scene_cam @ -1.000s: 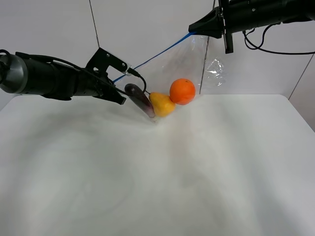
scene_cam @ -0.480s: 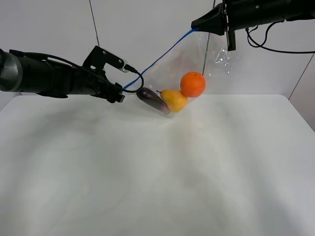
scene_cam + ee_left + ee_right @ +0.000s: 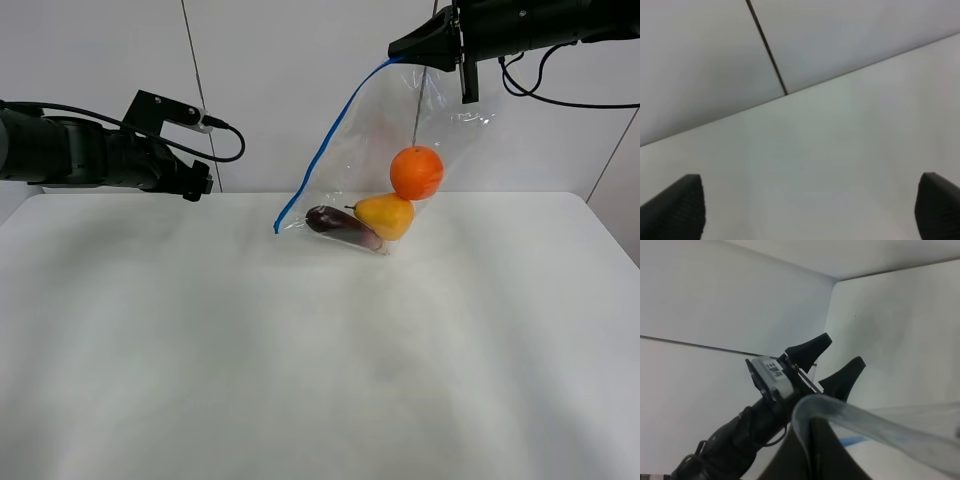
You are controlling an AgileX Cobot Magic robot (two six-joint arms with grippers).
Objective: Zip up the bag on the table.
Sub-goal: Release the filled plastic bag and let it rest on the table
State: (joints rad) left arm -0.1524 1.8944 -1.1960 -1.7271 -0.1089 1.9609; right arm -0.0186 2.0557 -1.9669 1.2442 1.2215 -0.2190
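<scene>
Clear plastic bag [image 3: 370, 130] is shown hung at 12 o'clock of the table [image 3: 320, 380], its top corner pinched by the closed right gripper [image 3: 398, 52]; fruit [image 3: 416, 172] rests below. At its 9 o'clock, the left gripper [image 3: 200, 185] is spread wide, empty. Lowering is best done slowly, blue strip [image 3: 322, 145] kept taut.

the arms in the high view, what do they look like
Both are black tubes. The left arm has a black bracket, a looping black cable and a black left claw; the right arm has black cables behind its pointed right claw.
</scene>
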